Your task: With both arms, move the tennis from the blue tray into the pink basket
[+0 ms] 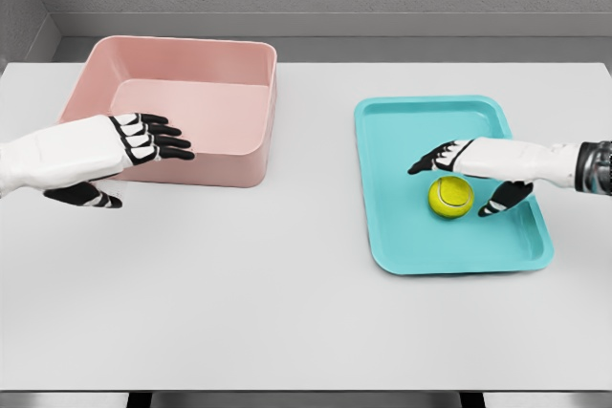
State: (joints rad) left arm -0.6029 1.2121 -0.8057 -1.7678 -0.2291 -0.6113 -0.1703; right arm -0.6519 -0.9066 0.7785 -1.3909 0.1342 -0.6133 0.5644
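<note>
Head view: I see my right robot hand (469, 177) spread over the ball (450, 197) (lying in the tray (392, 121)); left robot hand (129, 155) spread at the basket (172, 54).

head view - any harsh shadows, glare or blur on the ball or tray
Head view: even, soft light, no glare; the tennis ball is sharp, with only a faint shadow on the blue tray; the right hand over it and the pink basket are equally in focus.
</note>
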